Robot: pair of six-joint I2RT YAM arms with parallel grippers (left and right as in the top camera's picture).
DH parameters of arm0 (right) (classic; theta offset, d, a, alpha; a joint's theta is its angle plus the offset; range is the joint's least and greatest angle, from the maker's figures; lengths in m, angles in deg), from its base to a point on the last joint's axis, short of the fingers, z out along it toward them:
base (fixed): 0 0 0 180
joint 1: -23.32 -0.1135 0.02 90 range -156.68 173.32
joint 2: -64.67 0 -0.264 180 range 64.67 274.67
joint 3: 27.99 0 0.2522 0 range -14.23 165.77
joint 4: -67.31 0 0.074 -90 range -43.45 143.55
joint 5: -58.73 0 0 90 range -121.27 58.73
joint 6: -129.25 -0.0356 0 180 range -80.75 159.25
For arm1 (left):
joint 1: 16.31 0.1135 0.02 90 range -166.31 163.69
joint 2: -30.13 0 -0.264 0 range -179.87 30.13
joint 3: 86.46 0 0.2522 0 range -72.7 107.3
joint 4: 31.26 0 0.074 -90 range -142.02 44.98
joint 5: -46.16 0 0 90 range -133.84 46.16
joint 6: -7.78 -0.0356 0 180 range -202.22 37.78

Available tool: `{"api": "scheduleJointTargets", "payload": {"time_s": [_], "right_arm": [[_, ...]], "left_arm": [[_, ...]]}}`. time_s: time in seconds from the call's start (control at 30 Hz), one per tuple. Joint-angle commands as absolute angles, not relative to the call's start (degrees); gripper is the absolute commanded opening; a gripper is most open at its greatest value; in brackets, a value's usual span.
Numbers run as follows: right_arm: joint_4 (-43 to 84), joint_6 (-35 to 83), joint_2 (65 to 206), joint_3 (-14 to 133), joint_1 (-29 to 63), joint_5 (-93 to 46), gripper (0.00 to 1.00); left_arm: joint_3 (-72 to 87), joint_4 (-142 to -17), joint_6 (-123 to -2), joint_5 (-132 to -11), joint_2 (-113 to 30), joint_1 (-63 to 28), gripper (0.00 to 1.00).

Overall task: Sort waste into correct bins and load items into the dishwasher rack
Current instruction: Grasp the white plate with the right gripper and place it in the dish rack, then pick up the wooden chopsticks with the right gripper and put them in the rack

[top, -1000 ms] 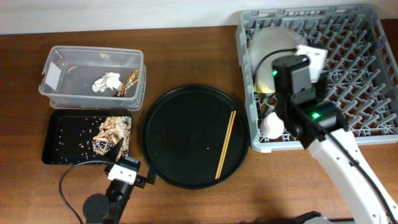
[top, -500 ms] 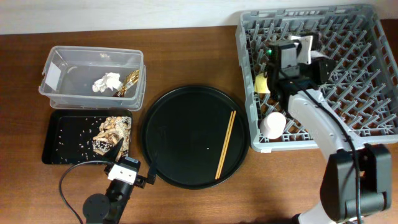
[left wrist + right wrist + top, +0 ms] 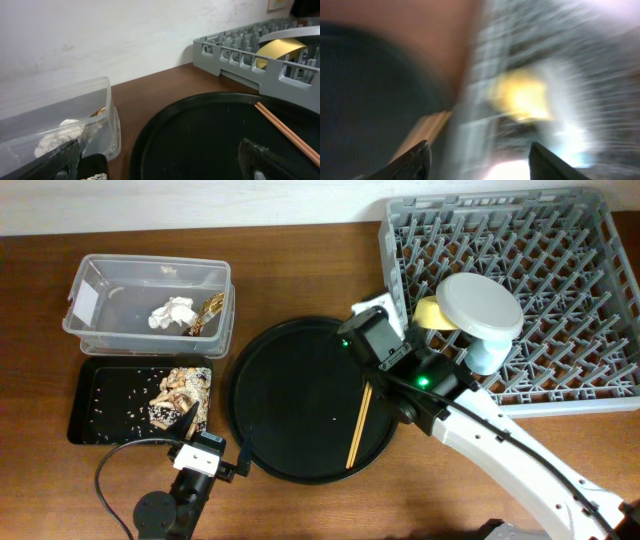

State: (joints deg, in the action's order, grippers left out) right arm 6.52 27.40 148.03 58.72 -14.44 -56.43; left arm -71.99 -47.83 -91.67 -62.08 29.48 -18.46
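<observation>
The grey dishwasher rack holds the pale grey plate, which lies over the yellow bowl and a small pale blue cup. The chopsticks lie on the round black tray. My right gripper hangs over that tray's right edge, above the chopsticks' far end. Its view is blurred, but its jaws are open and empty. The tissue and gold wrapper sit in the clear tub. Food scraps lie in the shallow black tray. My left gripper rests open at the front left.
The left wrist view shows the round tray ahead, the tub on the left and the rack wall at the back right. Bare wooden table lies between the tub and the rack.
My right arm has swung from over the rack to the round tray's right edge, and its jaws have opened. The plate now rests in the rack. The left arm has not moved.
</observation>
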Motion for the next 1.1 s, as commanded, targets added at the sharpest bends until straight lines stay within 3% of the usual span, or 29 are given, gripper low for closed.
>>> {"api": "scheduleJointTargets", "payload": {"time_s": [0.0,0.13,0.4,0.47,0.57,0.77,0.8,0.87,1.03,1.07], "right_arm": [[4.53,4.49,154.01,54.02,-14.28,-25.24,0.56],[4.64,-6.79,167.72,47.57,-11.95,-30.36,0.34],[6.87,-1.50,169.75,47.59,-11.05,-27.80,0.27],[6.85,-1.70,170.06,47.16,-11.07,-27.82,0.04],[6.54,0.18,168.02,48.18,-10.50,-27.82,0.04],[5.30,21.91,145.58,58.08,-2.68,-29.11,0.04],[4.93,25.56,144.44,58.08,-0.27,-35.01,0.04],[5.97,30.30,145.18,58.08,3.92,-44.35,0.04],[12.97,36.05,156.11,58.06,9.41,-43.73,0.04],[13.06,36.05,157.31,58.06,9.30,-43.38,0.10]], "left_arm": [[-72.17,-48.12,-92.20,-62.71,29.79,-18.11,1.00],[-72.17,-48.12,-92.20,-62.71,29.79,-18.11,0.99],[-72.17,-48.12,-92.20,-62.71,29.79,-18.11,0.99],[-72.17,-48.12,-92.20,-62.71,29.79,-18.11,0.99],[-72.17,-48.12,-92.20,-62.71,29.79,-18.11,0.99],[-72.17,-48.12,-92.20,-62.71,29.79,-18.11,0.99],[-72.17,-48.12,-92.20,-62.71,29.79,-18.11,1.00],[-72.17,-48.12,-92.20,-62.71,29.79,-18.11,1.00],[-72.17,-48.12,-92.20,-62.71,29.79,-18.11,0.99],[-72.17,-48.12,-92.20,-62.71,29.79,-18.11,0.99]]}}
